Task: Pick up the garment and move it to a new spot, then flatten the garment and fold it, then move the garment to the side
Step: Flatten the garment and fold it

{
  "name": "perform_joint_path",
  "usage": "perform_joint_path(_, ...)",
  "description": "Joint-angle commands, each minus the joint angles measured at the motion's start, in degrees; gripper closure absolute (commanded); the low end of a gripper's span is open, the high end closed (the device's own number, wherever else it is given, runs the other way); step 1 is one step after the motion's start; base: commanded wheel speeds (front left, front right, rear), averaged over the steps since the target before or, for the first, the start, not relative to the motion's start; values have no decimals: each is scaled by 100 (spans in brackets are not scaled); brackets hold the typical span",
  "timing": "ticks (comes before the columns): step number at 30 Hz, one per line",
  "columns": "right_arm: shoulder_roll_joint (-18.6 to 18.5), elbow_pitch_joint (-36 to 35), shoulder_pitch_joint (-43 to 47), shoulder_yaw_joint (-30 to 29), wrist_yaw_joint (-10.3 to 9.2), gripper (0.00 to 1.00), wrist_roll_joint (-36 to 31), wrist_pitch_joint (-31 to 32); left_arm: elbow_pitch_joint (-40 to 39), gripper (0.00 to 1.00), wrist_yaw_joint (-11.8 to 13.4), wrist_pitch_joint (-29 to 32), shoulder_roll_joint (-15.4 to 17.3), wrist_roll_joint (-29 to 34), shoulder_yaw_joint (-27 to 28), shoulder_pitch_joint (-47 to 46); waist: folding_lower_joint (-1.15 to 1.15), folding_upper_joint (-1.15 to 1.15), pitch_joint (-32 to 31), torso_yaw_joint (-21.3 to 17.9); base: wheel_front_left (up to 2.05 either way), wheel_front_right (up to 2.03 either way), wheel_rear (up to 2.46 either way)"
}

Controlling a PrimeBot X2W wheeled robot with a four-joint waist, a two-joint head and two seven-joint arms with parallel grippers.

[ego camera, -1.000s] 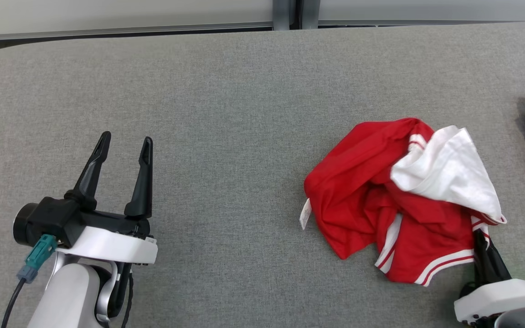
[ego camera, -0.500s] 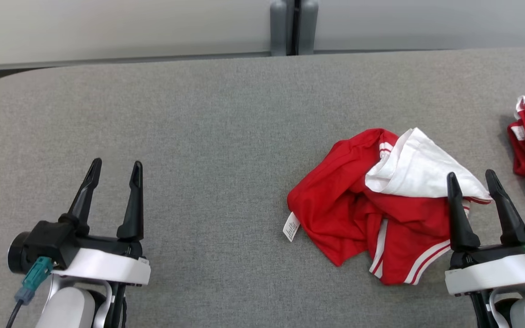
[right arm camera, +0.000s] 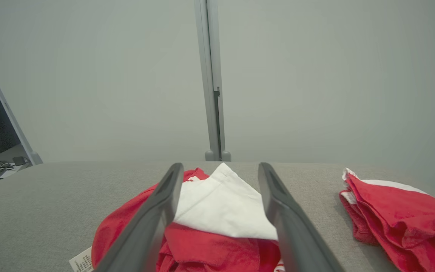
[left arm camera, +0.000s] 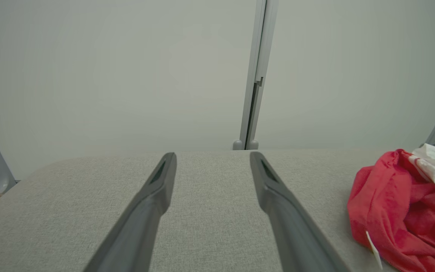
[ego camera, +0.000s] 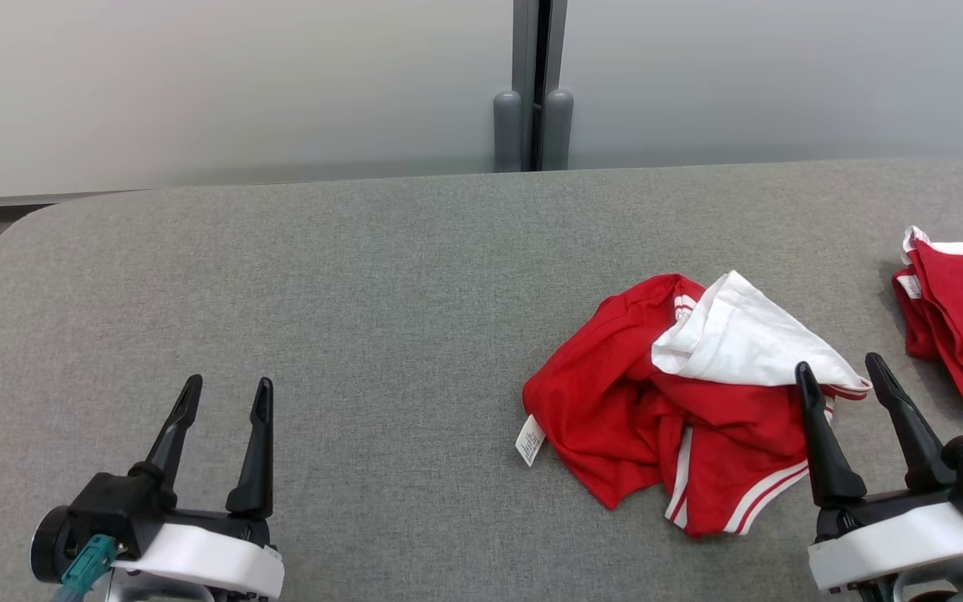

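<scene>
Crumpled red garment point(ego camera: 607, 401) on table point(ego camera: 364, 293)

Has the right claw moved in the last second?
Yes. The right gripper was shut at the garment's near right hem; now it stands open, its tips reaching farther up the head view, beside the white flap's corner.

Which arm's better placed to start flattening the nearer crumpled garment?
Right. The right gripper stands open at the right edge of the garment; the left gripper, also open, sits over bare table well to its left.
</scene>
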Motion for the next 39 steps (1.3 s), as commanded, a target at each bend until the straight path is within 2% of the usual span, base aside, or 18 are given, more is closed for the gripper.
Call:
perform_joint_path(1,5,-37,65,-4,-2,0,25,25,-44,0,30,23,46,-11,-3,82,0,0,-14,-2,0,0,0)
perform_joint_path(13,40,-82,38,-11,-2,0,47,79,-194,0,55,197,39,27,-186,28,0,0,29,7,0,0,0)
perform_joint_path(20,60,-120,-109,14,-2,0,46,85,-83,0,-316,705,-318,-46,-869,-436,0,0,294,-31,0,0,0)
perform_joint_path(27,39,-74,-416,216,-2,0,115,17,601,0,-756,1251,-745,-222,-1821,-1027,0,0,810,-367,0,0,0)
perform_joint_path(38,133,130,-672,299,-2,0,165,-201,1691,0,-934,1482,-903,-873,-2549,-1516,0,0,1237,-769,0,0,0)
perform_joint_path(39,145,140,-687,295,-2,0,168,-224,1782,15,-931,1469,-907,-960,-2588,-1560,0,0,1260,-788,0,0,0)
